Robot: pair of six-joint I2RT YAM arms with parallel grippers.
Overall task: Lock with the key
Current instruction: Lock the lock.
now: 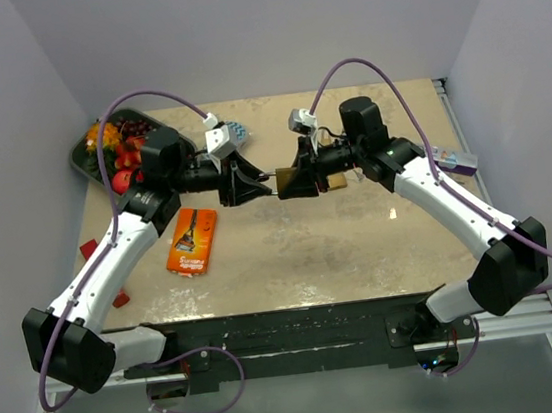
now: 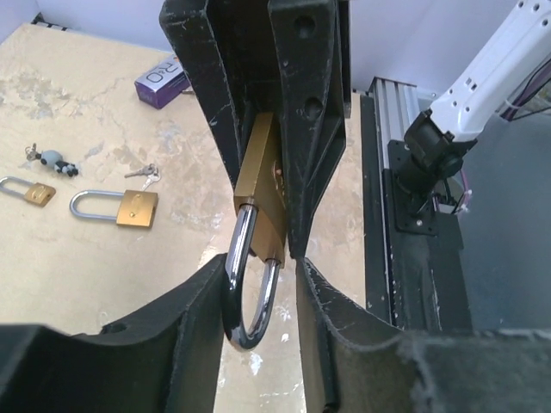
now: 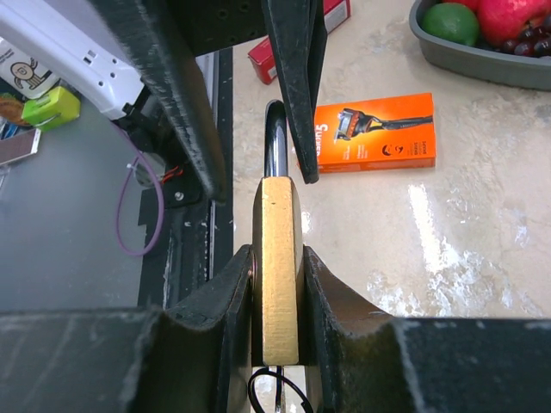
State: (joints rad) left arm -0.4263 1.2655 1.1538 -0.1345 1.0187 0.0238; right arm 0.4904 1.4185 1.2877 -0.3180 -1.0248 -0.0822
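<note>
Our right gripper (image 3: 277, 254) pinches the brass body of the padlock (image 3: 277, 284) between its 2 fingers, 1 on each flat side. We hold the lock up in the air over the table (image 1: 362, 246), about midway between our 2 arms.

Our left gripper (image 2: 261, 267) points at it from the other side. Its fingers (image 2: 194, 335) are spread a bit, with the silver shackle (image 2: 236, 275) between them. The loop seems to touch 1 finger, and we see a gap at the other.

The black fingers hide much of the lock. We cannot see its keyhole end, so we cannot tell if a key is in it. A thin black loop (image 3: 251, 387) shows just under the lock in the right wrist view, but the picture edge cuts it off.

Farther out, 2 more padlocks (image 2: 120, 207) (image 2: 26, 189) lie flat on the table, with small keys (image 2: 146, 175) near them, too small to make out well. A purple box (image 2: 159, 82) lies past those. On the left side we see an orange box (image 3: 370, 133) and a grey tray (image 3: 491, 67) of fruit, partly cut off.
</note>
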